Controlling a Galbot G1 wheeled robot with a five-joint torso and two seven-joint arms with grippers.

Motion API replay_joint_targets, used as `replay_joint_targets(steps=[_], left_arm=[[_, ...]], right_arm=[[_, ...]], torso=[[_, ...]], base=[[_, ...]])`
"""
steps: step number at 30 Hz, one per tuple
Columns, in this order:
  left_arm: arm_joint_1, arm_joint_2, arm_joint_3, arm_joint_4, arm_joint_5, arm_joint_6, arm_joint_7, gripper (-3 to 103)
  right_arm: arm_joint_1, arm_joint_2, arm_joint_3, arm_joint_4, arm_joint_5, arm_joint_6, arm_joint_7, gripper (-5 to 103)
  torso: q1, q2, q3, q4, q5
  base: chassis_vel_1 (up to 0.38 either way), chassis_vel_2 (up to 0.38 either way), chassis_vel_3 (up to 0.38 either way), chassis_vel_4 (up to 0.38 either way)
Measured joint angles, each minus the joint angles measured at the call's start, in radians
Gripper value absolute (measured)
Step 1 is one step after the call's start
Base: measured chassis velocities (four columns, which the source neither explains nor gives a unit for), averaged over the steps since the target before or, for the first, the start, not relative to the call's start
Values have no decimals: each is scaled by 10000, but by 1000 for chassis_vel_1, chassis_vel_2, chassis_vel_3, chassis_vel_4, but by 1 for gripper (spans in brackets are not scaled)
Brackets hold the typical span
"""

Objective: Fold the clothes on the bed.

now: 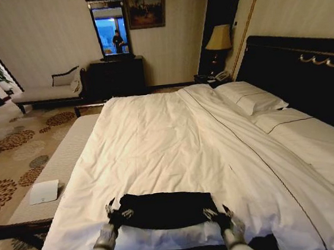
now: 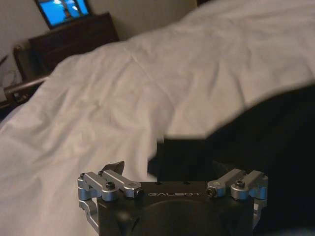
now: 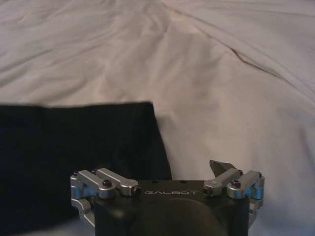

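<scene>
The clothes (image 1: 164,209), a black garment folded into a wide rectangle, lie on the white duvet of the bed (image 1: 174,136) at its near edge. My left gripper (image 1: 115,213) sits at the cloth's left end and my right gripper (image 1: 221,215) at its right end. In the left wrist view the left gripper (image 2: 167,169) is open, with the black cloth (image 2: 256,137) lying between and beyond its fingers. In the right wrist view the right gripper (image 3: 167,169) is open over a corner of the cloth (image 3: 74,142), one fingertip (image 3: 220,167) above the bare duvet.
The dark headboard (image 1: 304,69) and the pillows (image 1: 254,98) are to the right. A padded bench (image 1: 60,163) with a white card (image 1: 44,191) runs along the bed's left end. A chaise (image 1: 47,93), a dark dresser (image 1: 117,76) and a lamp (image 1: 219,39) stand by the far wall.
</scene>
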Motion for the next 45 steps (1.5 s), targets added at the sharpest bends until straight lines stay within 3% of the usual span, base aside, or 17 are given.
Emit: replay_joint_targets(steps=[8, 10, 12, 13, 17, 18, 19, 20, 21, 29, 36, 41, 44, 45], left_arm=[[474, 314, -889, 15, 337, -1104, 456, 100], [315, 366, -1345, -70, -107, -1850, 852, 100], [-69, 383, -1761, -244, -1333, -1848, 1012, 100], [-69, 383, -1761, -244, -1333, -1848, 1012, 100], [-1614, 247, -1898, -529, -5016, 425, -184, 100], [-1905, 177, -1812, -524, -5514, 763, -468, 100], [-1905, 177, -1812, -524, -5514, 763, -468, 100], [-2409, -1, -1559, -404, -6226, 1284, -936, 100], [-2640, -144, -1347, -266, -6436, 1501, -1118, 100], [-3340, -1405, 20, 1176, -7304, 2625, -1742, 100], [-3601, -1806, 202, 1992, -7477, 2733, -1799, 101], [-3601, -1807, 198, 2046, -7512, 2756, -1761, 89], [-3574, -1779, 170, 2006, -7511, 2753, -1689, 74], [-3574, -1779, 170, 2006, -7511, 2753, -1689, 74]], right_arm=[[-622, -539, 538, 130, -330, 390, 163, 100], [-428, -532, 761, -5, -307, 587, 212, 100], [-130, -432, 905, -175, -149, 779, 219, 100], [-130, -432, 905, -175, -149, 779, 219, 100], [505, -175, 894, -575, 706, 1080, 36, 100], [593, -128, 855, -638, 856, 1127, -21, 100], [593, -128, 855, -638, 856, 1127, -21, 100], [765, -12, 765, -771, 1038, 1189, -108, 100], [852, 69, 712, -853, 1069, 1214, -147, 100], [997, 399, 533, -1129, 1051, 1218, -207, 100], [972, 488, 496, -1342, 988, 1221, -202, 100], [972, 562, 465, -1387, 958, 1221, -189, 100], [955, 616, 466, -1397, 917, 1221, -180, 100], [955, 616, 466, -1397, 917, 1221, -180, 100]], torso=[[-1, 0, 0, -1, -2], [-1, 0, 2, 0, -2], [-1, 0, 2, 0, 2], [-1, 0, 2, 0, 2], [-1, -1, 2, -2, 0], [0, -1, 2, -2, 0], [0, -1, 2, -2, 0], [2, -1, 2, -4, 0], [2, -1, 3, -4, 2], [1, -1, 2, -1, 0], [1, -1, 2, -1, 2], [0, -1, 1, 0, 2], [1, -1, 2, 0, 0], [1, -1, 2, 0, 0]], base=[[0, 0, 0, 0], [0, 0, 0, 0], [0, 0, 0, 0], [0, 0, 0, 0], [0, 0, 0, 0], [0, 0, 0, 0], [0, 0, 0, 0], [0, 0, 0, 0], [0, 0, 0, 0], [0, 0, 0, 0], [0, 0, 0, 0], [0, 0, 0, 0], [0, 0, 0, 0], [0, 0, 0, 0]])
